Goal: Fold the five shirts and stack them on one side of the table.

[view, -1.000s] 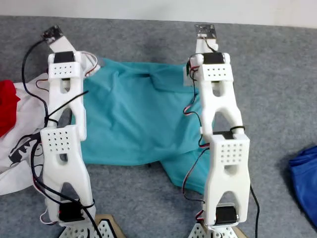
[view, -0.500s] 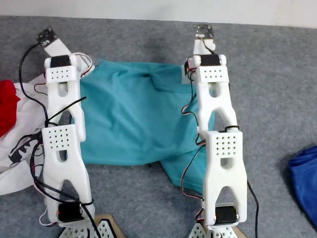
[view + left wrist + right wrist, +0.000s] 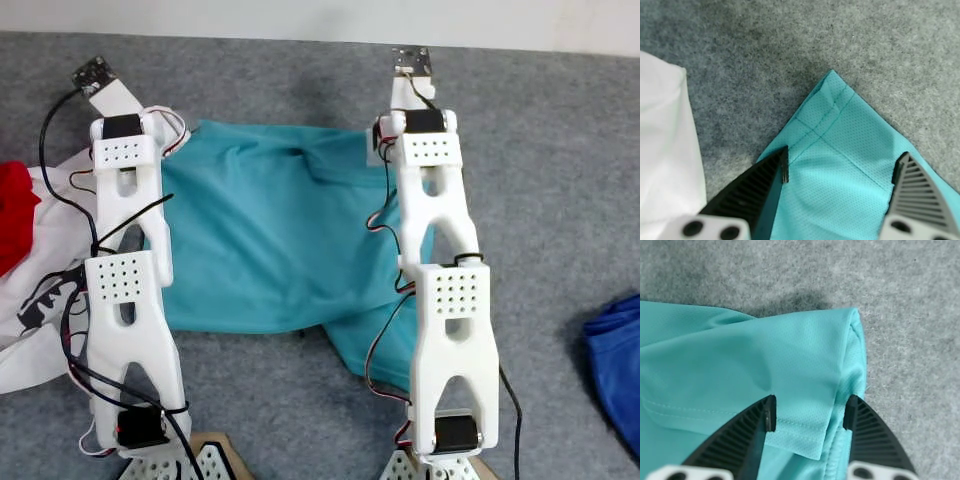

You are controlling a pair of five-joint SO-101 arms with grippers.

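A teal shirt [image 3: 270, 240] lies spread flat on the grey table between my two arms. My left gripper [image 3: 841, 167] is open, and its black fingers stand either side of the shirt's hemmed far-left corner [image 3: 832, 100]. My right gripper [image 3: 810, 412] is open too, just above the teal shirt's far-right edge [image 3: 805, 355], where the cloth is doubled over. Neither gripper holds anything. In the high view the left arm [image 3: 125, 160] and the right arm [image 3: 428, 160] cover the shirt's two side edges.
A white shirt with black print [image 3: 40, 300] lies crumpled at the left, with its edge near my left gripper [image 3: 665, 150]. A red shirt [image 3: 12, 215] is at the far left edge and a blue one [image 3: 615, 365] at the right. Bare grey table [image 3: 560, 180] lies to the right.
Both arms have shifted slightly left, so that the grippers are at the teal shirt's far corners. The shirt has hardly moved.
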